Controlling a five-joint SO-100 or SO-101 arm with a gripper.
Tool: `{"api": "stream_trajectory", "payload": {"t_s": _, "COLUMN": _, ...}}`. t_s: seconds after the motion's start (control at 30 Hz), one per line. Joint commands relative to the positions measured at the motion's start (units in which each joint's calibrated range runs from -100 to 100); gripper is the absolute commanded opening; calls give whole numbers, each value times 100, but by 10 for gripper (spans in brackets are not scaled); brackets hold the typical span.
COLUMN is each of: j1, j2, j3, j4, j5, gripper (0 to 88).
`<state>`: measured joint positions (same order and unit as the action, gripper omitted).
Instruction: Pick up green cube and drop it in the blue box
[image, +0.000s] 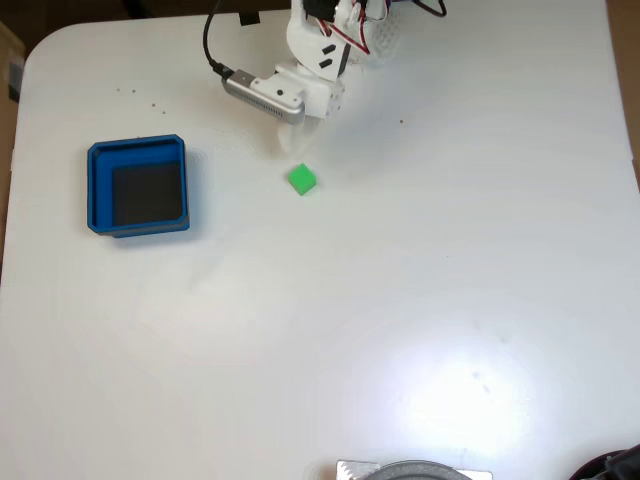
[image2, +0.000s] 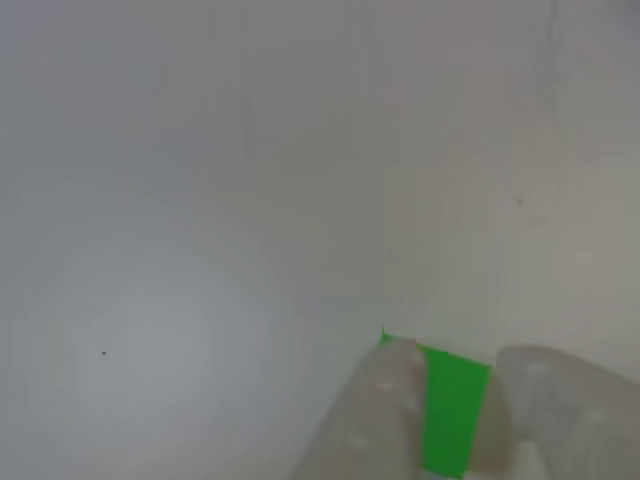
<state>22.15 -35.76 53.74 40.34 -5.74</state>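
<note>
Arm pose: in the fixed view the white arm (image: 318, 50) reaches down from the far edge, its gripper (image: 291, 135) just beyond the green cube (image: 301, 180).
Gripper: in the other view, translucent fingers (image2: 385, 420) stand nearly shut with the cube below them; no contact.
Cube: small, matte, plain-faced, on the glossy white table (image: 400, 300).
Blue box (image: 96, 190): square, thick-walled, black floor, well left of the cube.

In the fixed view, the cube (image: 301, 180) lies right of the box (image: 137, 186) (well apart), seemingly just below the gripper (image: 291, 128).
</note>
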Motion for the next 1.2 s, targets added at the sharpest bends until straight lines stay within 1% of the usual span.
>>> {"api": "stream_trajectory", "payload": {"t_s": 0.0, "j1": -32, "j2": 474, "j3": -867, "j4": 47, "j5": -15, "gripper": 16}}
{"api": "stream_trajectory", "payload": {"t_s": 0.1, "j1": -24, "j2": 908, "j3": -1253, "j4": 71, "j5": -15, "gripper": 16}}
{"api": "stream_trajectory", "payload": {"t_s": 0.2, "j1": 7, "j2": 1352, "j3": -1738, "j4": 446, "j5": -15, "gripper": 16}}
{"api": "stream_trajectory", "payload": {"t_s": 0.47, "j1": -24, "j2": 2188, "j3": -3444, "j4": 2485, "j5": -15, "gripper": 16}}
{"api": "stream_trajectory", "payload": {"t_s": 0.6, "j1": -32, "j2": 2698, "j3": -4063, "j4": 3227, "j5": -24, "gripper": 16}}
{"api": "stream_trajectory", "payload": {"t_s": 0.7, "j1": -32, "j2": 2965, "j3": -4323, "j4": 3406, "j5": -29, "gripper": 16}}
{"api": "stream_trajectory", "payload": {"t_s": 0.9, "j1": -39, "j2": 3057, "j3": -4341, "j4": 3406, "j5": -68, "gripper": 16}}
{"api": "stream_trajectory", "payload": {"t_s": 1.17, "j1": -54, "j2": 3057, "j3": -4341, "j4": 3357, "j5": -781, "gripper": 16}}
